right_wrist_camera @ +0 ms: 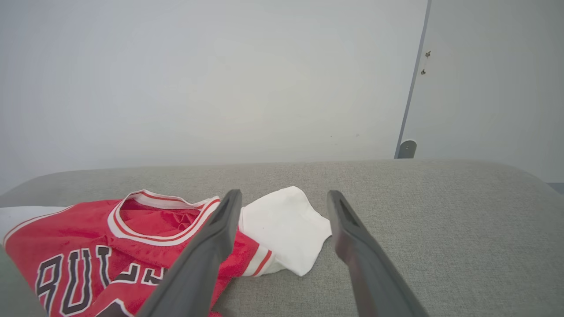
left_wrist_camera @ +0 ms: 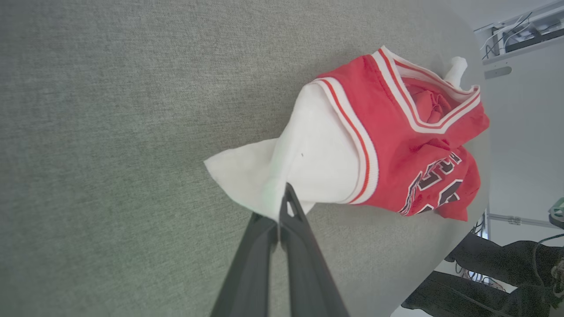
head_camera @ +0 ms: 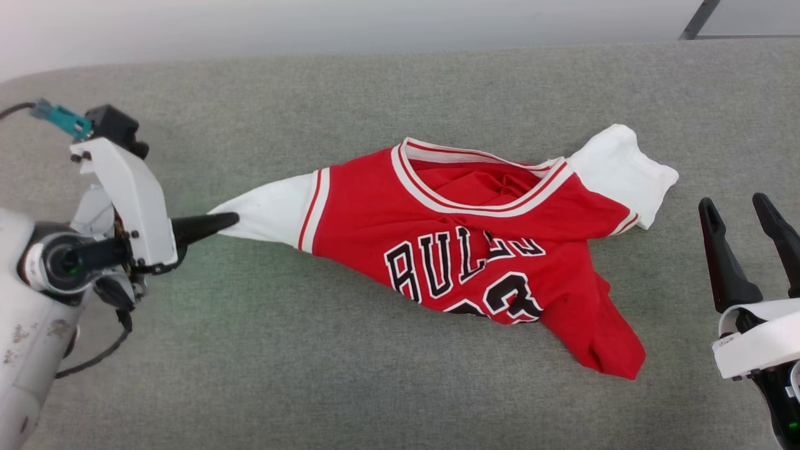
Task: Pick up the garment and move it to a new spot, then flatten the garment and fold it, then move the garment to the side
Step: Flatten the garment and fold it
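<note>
The garment [head_camera: 462, 237], a red jersey with white sleeves and black "BULLS" lettering, lies crumpled on the grey cloth table [head_camera: 375, 387]. One white sleeve is stretched out to the left into a point, and my left gripper [head_camera: 228, 220] is shut on its tip. The left wrist view shows the two dark fingers pressed together on that sleeve's edge of the garment [left_wrist_camera: 396, 145]; my left gripper [left_wrist_camera: 284, 207] pinches the white cloth. My right gripper [head_camera: 740, 206] stands open to the right of the garment, apart from it. In the right wrist view my right gripper [right_wrist_camera: 284, 196] frames the other white sleeve of the garment [right_wrist_camera: 88, 237].
The grey padded table [right_wrist_camera: 440, 211] stretches well beyond the jersey on all sides. A pale wall runs behind its far edge. In the left wrist view a person's dark-clothed legs [left_wrist_camera: 484, 268] stand past the table's edge.
</note>
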